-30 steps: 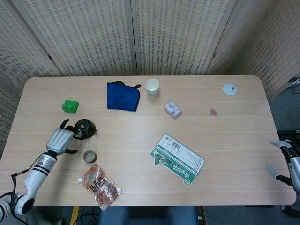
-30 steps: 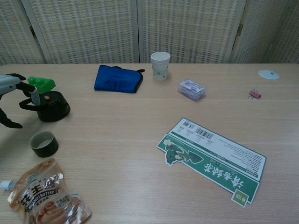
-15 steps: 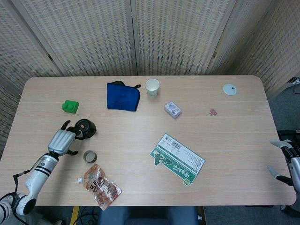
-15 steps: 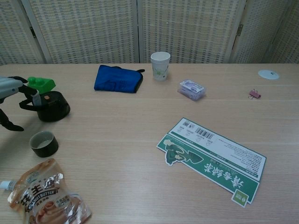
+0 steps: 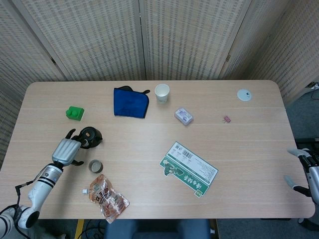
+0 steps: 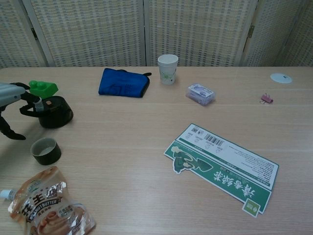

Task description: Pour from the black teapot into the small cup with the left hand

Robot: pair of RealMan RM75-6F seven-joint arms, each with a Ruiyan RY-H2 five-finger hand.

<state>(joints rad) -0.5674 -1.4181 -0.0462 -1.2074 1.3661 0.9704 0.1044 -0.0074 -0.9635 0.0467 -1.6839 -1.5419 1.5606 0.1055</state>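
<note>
My left hand [image 5: 66, 150] sits just left of the squat black teapot [image 5: 90, 137], fingers spread, grasping nothing. The small dark round cup [image 6: 46, 150] stands just nearer on the wooden table [image 5: 249, 144]. Beside it, a pouch [image 6: 46, 206] reads "NUT BUTTER". My right hand [image 5: 305, 172] hangs released at the table's right edge.

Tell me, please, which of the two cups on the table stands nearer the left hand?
The small dark cup, just in front of the left hand and the black teapot. The white paper cup stands far off, beside the blue cloth.
</note>
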